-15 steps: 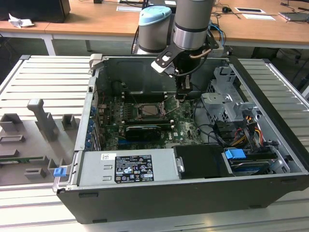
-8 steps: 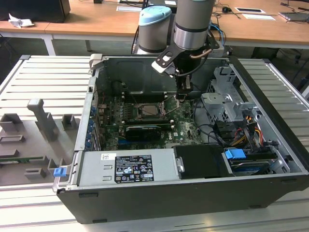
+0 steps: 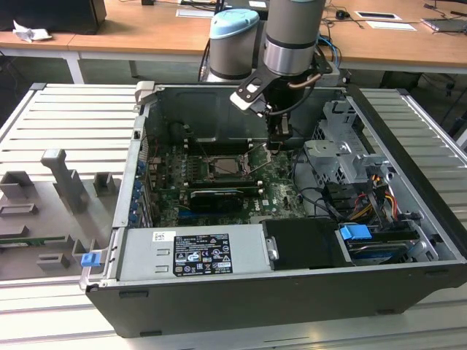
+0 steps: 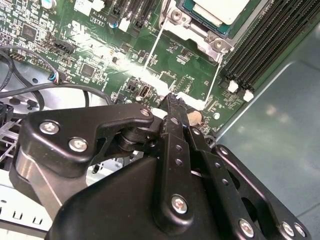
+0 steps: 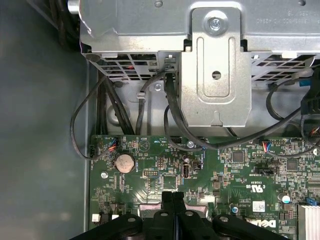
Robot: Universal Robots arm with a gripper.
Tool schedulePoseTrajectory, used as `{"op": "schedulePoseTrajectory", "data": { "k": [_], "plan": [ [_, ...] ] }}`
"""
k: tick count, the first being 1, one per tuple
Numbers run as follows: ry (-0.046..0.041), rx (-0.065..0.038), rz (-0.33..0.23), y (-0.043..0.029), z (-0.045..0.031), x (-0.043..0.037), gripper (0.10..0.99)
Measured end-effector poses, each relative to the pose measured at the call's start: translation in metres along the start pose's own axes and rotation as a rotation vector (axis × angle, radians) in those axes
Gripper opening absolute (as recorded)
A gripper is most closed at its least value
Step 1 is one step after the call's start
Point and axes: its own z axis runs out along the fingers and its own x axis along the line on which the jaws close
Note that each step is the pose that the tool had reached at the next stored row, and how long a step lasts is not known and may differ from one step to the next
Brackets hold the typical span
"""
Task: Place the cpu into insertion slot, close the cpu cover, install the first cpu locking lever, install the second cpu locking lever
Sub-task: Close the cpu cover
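Inside the open computer case, I am holding the claw (image 4: 173, 100) just over the green board (image 4: 185, 60), its fingers pressed narrow together and gripping nothing I can make out. Ahead of its tip, the cpu (image 4: 220, 7) is lying uncovered, with the cpu cover (image 4: 197, 34) open. The cover's two thin sides are reaching back toward the claw. If the tip slips, it risks scraping the board or bending the cover.

arm (image 3: 293, 33) pointing down w/ pincer (image 5: 172, 195) fingers pressed tog.
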Motion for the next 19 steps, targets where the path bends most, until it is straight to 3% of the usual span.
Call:
{"op": "schedulePoseTrajectory", "data": {
  "k": [9,19],
  "plan": [
    [0.0003,0.0,-0.006,0.0075,0.0016,-0.0001,0.106],
    [0.0002,0.0,-0.006,0.0107,0.003,-0.0001,0.106]
  ]
}}
